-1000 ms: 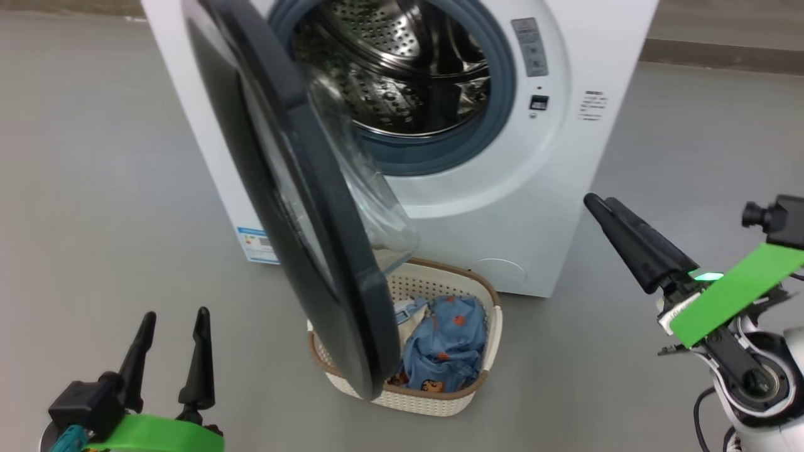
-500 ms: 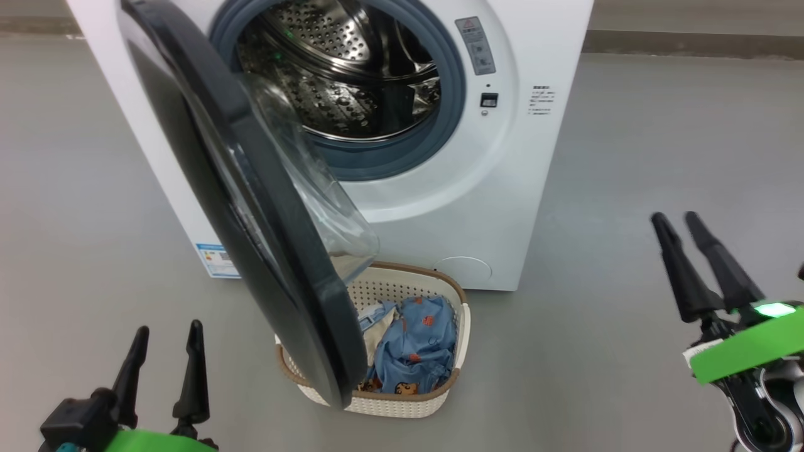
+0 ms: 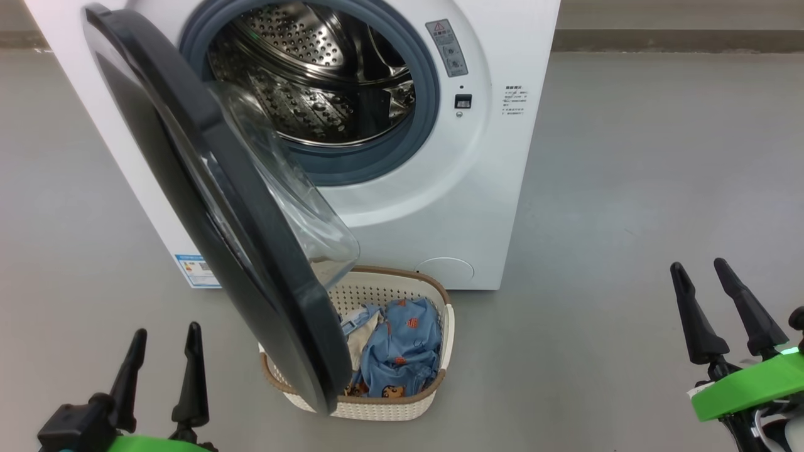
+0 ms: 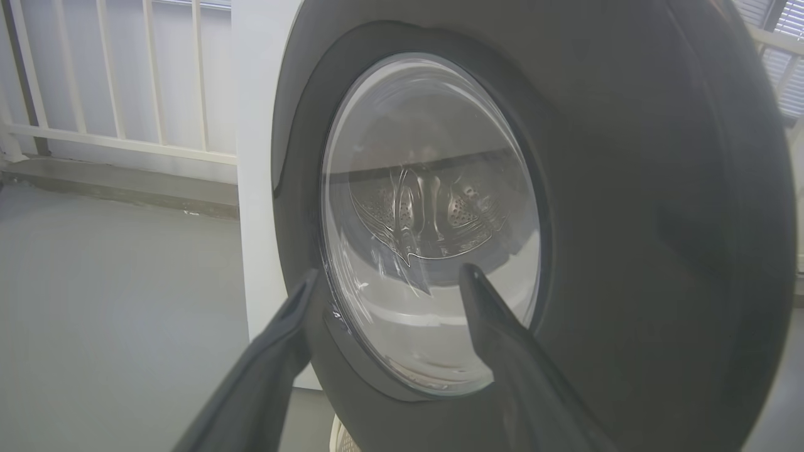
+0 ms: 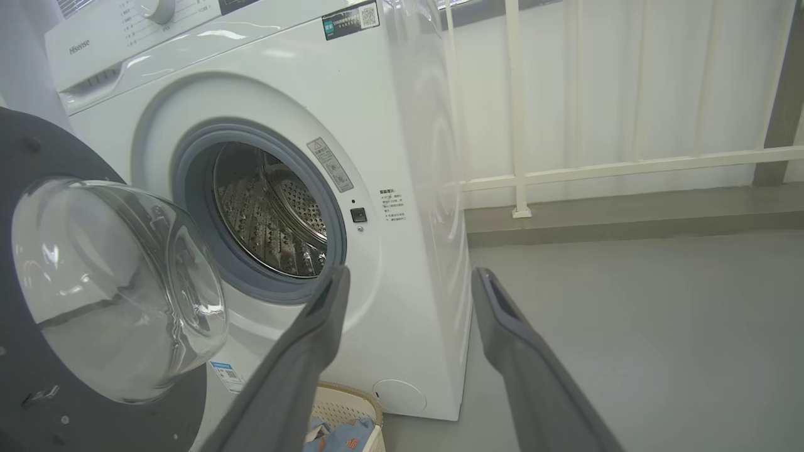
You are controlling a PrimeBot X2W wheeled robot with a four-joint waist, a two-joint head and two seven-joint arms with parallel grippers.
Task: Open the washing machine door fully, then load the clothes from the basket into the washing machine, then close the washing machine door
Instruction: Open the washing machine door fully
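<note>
Head view: the round, shiny black washing machine door (image 3: 207,201) stands open. Soft blue clothes (image 3: 402,351) lie in the holey cream basket (image 3: 377,408) below. Left gripper (image 3: 168,331) and right gripper (image 3: 697,265) spread wide, empty.

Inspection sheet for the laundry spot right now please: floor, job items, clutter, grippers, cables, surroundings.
Surface: grey floor, smooth.
Job's things: washing machine stands on the floor, with no clothes seen in its drum. The door is swung open and covers the basket's left part in the head view. The basket sits on the floor before the machine, with the clothes inside.
Clutter: nothing seen.
Grippers: left gripper is open, empty and faces the door's outer side. Right gripper is open, empty and off to the machine's right.
Cables: nothing seen.
Surroundings: white railing behind the machine.
</note>
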